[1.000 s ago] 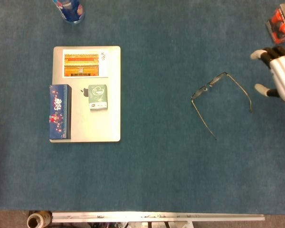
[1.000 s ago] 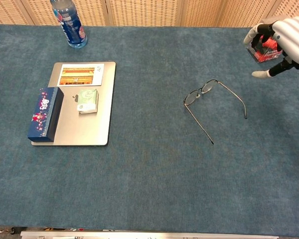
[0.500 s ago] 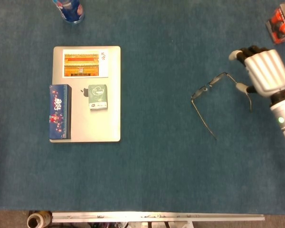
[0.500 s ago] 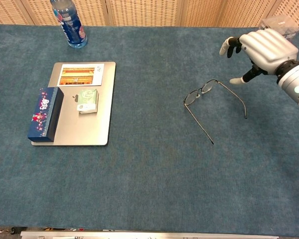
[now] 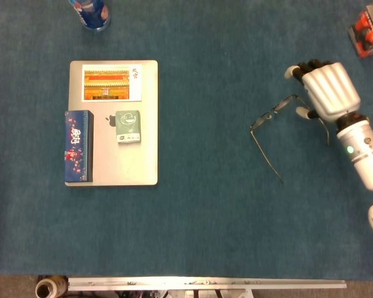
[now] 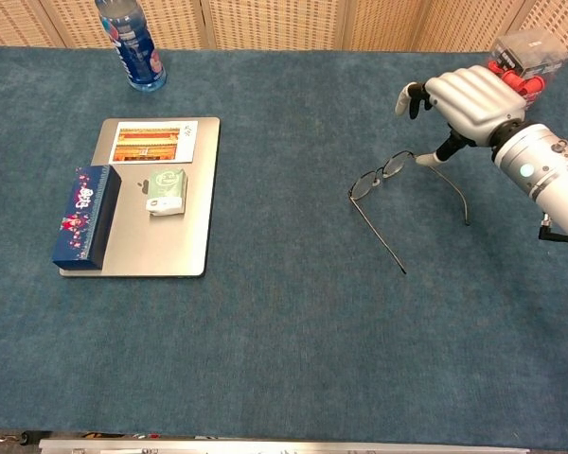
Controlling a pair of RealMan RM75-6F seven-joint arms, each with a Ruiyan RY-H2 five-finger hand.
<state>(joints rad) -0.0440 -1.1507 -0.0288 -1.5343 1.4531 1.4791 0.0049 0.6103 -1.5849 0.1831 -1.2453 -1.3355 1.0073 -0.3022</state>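
Note:
A pair of thin-framed glasses (image 5: 270,115) (image 6: 374,177) lies on the blue cloth right of centre, arms unfolded and pointing toward the near edge. My right hand (image 5: 323,90) (image 6: 464,95) hovers over the far end of the glasses' right arm, palm down, fingers apart and holding nothing. Its thumb tip is close to the frame's hinge; whether it touches cannot be made out. My left hand shows in neither view.
A silver laptop (image 5: 146,143) (image 6: 194,218) lies closed at the left, carrying a blue patterned box (image 5: 78,146), a green pack (image 5: 128,126) and a postcard (image 5: 110,83). A bottle (image 5: 90,11) stands far left. A clear box of red items (image 5: 368,31) (image 6: 523,61) sits far right.
My right hand has moved left from the table's right edge, over the glasses' right arm, and its forearm has come into view. The glasses have not moved.

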